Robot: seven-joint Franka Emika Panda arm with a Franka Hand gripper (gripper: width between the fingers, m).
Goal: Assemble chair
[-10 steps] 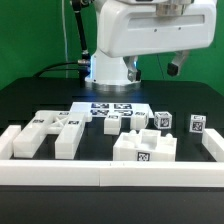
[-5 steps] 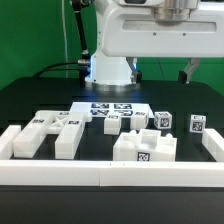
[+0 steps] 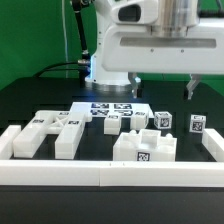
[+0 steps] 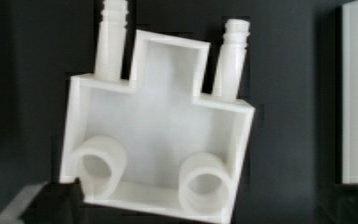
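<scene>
The chair lies as loose white tagged parts on the black table. A large two-pronged part is at the exterior view's left and a boxy part sits at front centre. Small blocks stand behind it. My gripper hangs high above the parts at the exterior view's right, open, with nothing between its fingers. The wrist view looks straight down on one flat white part with two pegs and two round holes. It lies well below the jaws, untouched.
White border rails frame the work area at the front and both sides. The marker board lies behind the parts. Another tagged block stands near the right rail. The robot base rises at the back.
The hand has come lower in the exterior view and shifted a little to its right. Both fingers show now. The jaws stay open and no part has moved.
</scene>
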